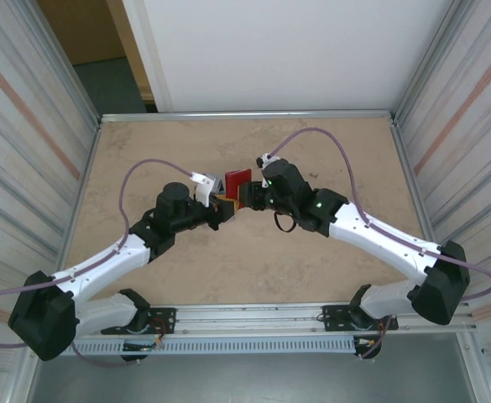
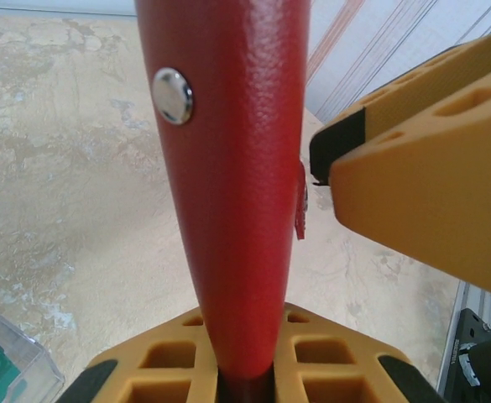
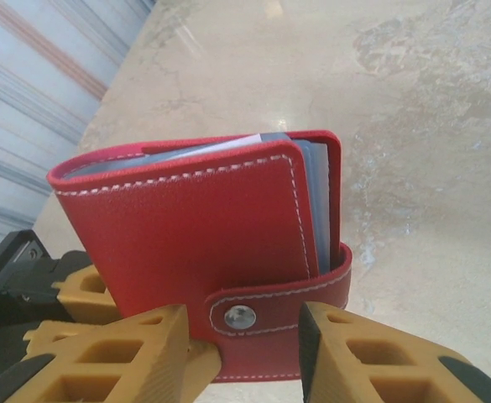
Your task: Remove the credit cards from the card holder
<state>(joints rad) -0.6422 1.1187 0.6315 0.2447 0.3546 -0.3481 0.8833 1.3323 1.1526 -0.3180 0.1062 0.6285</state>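
Top external: the card holder (image 1: 237,180) is up off the bench (image 1: 228,281), over its middle, pinched at its near end by the left claw (image 1: 224,205). It sticks out from the left claw toward the far wall, with a red face tipped up at the camera. The right claw (image 1: 248,195) is just right of the left claw, close against the holder's near right corner.

Left wrist: the holder (image 2: 228,185) is seen edge-on, clamped between the left claw's yellow pads (image 2: 157,369). Its long axis runs up the view from the left claw. There is a metal stud (image 2: 172,95) on one face, and a sliver of the red closing tab (image 2: 300,201) on the other. One right-claw finger (image 2: 421,193) is on the tab side, with a strip of bench between it and the holder.

Right wrist: the holder (image 3: 195,227) is broadside, long axis up and down the view. The tab (image 3: 266,323) is wrapped round the open edge and snapped shut. Pale blue-grey panel edges (image 3: 316,201) show at that edge. The right claw (image 3: 245,327) is spread, one finger on each side of the snap, not gripping as far as I can see. A left-claw pad (image 3: 86,290) sits behind the lower left corner.

Progress, my read: barely started. The holder is lifted and steadied, but closed, with no card out. Left to do: pop the tab, open the holder, pull the cards.
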